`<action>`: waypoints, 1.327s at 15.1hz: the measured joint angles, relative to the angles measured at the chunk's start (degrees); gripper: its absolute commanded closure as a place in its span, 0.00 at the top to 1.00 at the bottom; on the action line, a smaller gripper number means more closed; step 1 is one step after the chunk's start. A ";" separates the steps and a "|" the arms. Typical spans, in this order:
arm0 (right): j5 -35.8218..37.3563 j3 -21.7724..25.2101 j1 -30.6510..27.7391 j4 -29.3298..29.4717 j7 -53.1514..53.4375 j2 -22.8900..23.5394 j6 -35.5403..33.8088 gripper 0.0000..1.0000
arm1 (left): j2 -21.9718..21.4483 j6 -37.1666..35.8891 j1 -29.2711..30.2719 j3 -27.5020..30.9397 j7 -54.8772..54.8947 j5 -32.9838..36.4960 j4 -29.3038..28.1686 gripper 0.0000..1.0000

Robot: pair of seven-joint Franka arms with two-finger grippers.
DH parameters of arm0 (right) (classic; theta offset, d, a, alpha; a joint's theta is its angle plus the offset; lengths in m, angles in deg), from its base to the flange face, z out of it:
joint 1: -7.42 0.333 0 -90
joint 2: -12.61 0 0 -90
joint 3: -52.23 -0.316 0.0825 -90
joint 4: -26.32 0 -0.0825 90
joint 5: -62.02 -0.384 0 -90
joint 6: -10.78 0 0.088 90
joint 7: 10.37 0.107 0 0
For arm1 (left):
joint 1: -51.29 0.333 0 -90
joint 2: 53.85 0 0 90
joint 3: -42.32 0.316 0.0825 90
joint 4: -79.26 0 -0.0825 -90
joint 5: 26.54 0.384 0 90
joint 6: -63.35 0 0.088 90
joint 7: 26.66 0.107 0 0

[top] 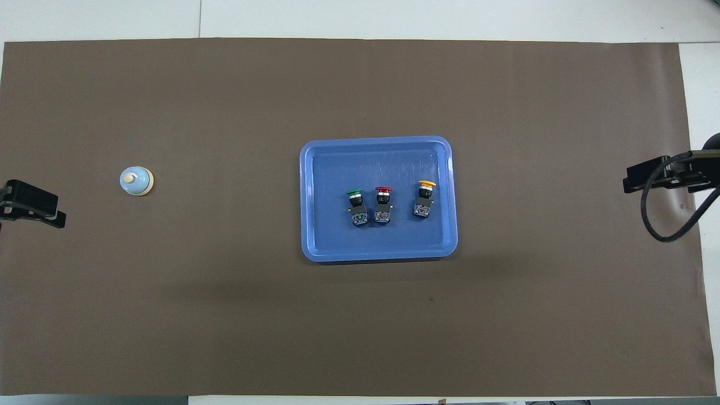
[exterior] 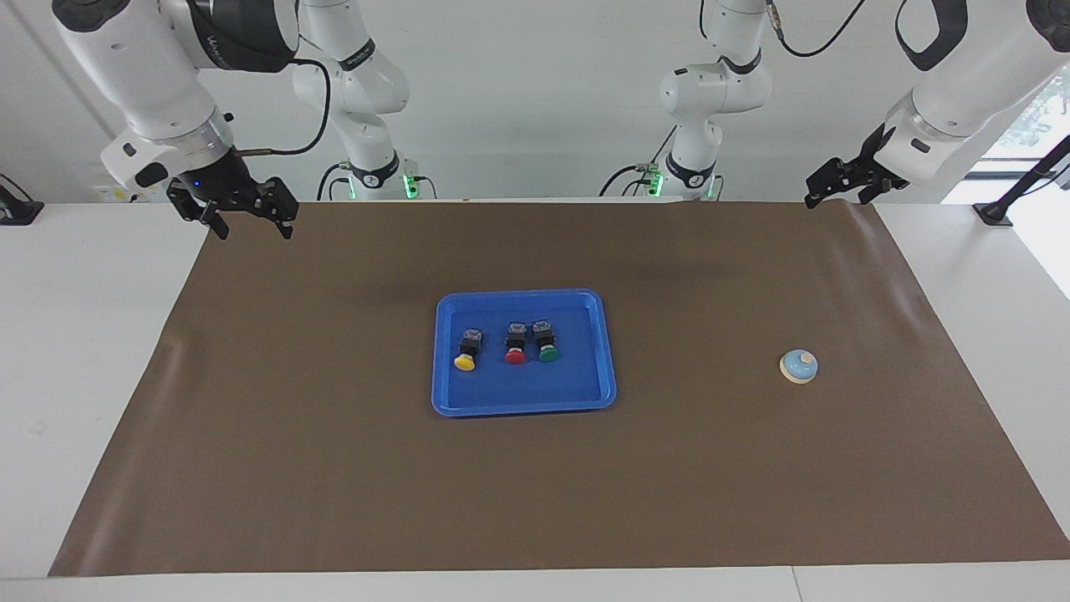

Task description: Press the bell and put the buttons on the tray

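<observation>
- Overhead view first: the tabletop (top: 697,22) is white, and a big brown mat (top: 225,309) covers nearly all of it, with bare white strips only at the edges.
- Room-wise, the facing view shows a plain white wall (exterior: 535,100) at the robots' end, and a bright window at the left arm's end of it.
- Counting stuff: one blue tray (exterior: 524,407) sits mid-mat, with its raised rim all around.
- Three buttons lie in the tray in a row, all tipped on their sides, caps pointing away from the robots: one yellow button (exterior: 466,362), one red button (exterior: 515,356), one green button (exterior: 548,354). Red and green are just beside each other, while yellow sits a bit apart toward the right arm's end.
- One bell (exterior: 799,366), light blue with a cream knob, stands on the mat well apart from the tray, toward the left arm's end.
- Two arms are in view, both up in the air and empty.
- The left pincer (exterior: 827,189) hangs over the mat's edge at its own end; its fingers look spread wide and are gripping nothing.
- The right pincer (exterior: 248,219) hovers over the mat's edge at its own end; fingers visibly apart, nothing between them.
</observation>
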 measured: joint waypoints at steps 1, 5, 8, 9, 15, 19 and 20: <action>0.00 0.00 0.00 0.00 0.00 0.00 0.00 1.00 | -0.20 2.72 0.01 0.02 -3.40 0.00 -1.12 0.00; 0.00 -0.10 0.00 0.01 0.00 -0.28 0.00 1.00 | -1.11 12.43 0.08 0.20 -2.32 0.19 -9.40 0.00; 0.00 -0.15 0.00 0.01 0.00 -0.53 0.00 1.00 | 1.04 17.24 0.39 0.41 3.40 0.82 -13.07 0.00; 0.00 -0.15 0.00 0.01 0.00 -0.54 0.00 1.00 | 2.63 18.67 0.76 0.45 5.01 0.83 -13.35 0.00; 0.00 -0.15 0.00 0.01 0.00 -0.54 0.00 1.00 | 13.42 31.32 1.60 0.57 7.70 0.87 -13.53 0.00; 0.00 -0.15 0.00 0.01 0.00 -0.54 0.00 1.00 | 15.58 34.48 1.63 0.57 7.74 0.87 -13.51 0.00; 0.00 -0.15 0.00 0.01 0.00 -0.54 0.00 1.00 | 16.28 35.39 1.64 0.58 7.74 0.88 -13.51 0.00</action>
